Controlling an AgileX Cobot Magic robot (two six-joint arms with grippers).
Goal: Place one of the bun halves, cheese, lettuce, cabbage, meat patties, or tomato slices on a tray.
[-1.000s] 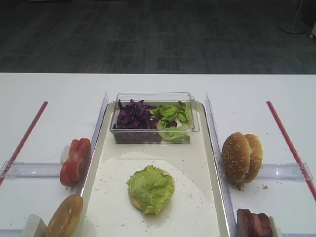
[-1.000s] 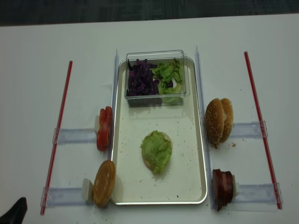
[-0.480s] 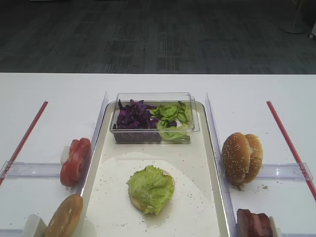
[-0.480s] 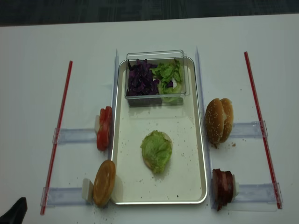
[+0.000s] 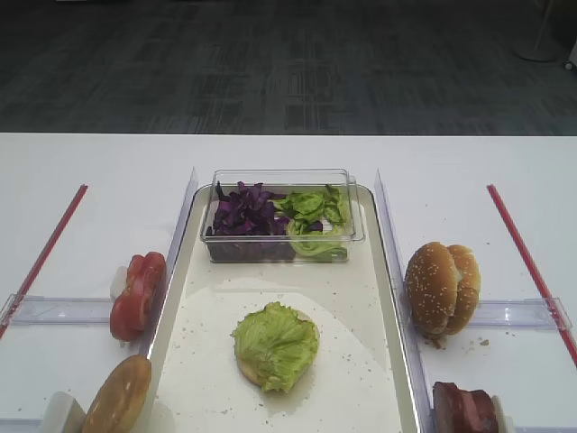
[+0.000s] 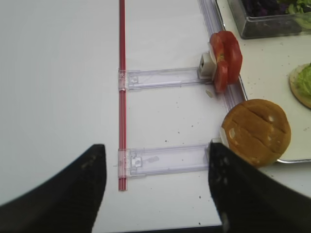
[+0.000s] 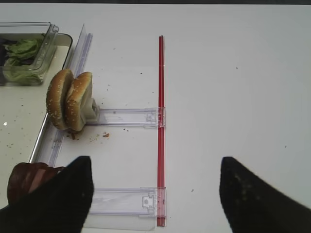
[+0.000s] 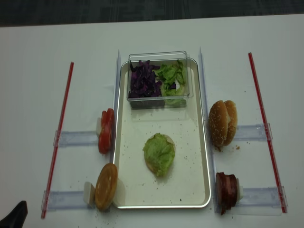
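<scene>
A: What's on the tray so far?

B: A bun half lies mid-tray with a lettuce leaf over it. At the far end sits a clear tub of cabbage and more lettuce.

A: And the rest?

B: It stands on edge in clear holders on the tabletop, outside the long rims. Tomato slices and one bun half are on the left. Two bun halves and the meat patties are on the right.

A: Where are the hands?

B: Both hang back at the near edge. The right hand has its fingers spread wide with nothing between them. The left hand is only part open, and empty.

A: Which arm suits which piece?

B: If meat goes on next, I'd pick the right arm. The patties lie just left of its left finger and close by, touching the tray's right rim. They stand as a row along the holder, which runs crosswise to the tray. The left arm is nearer the tomato and the lone bun, both ahead of it and to its right.
</scene>
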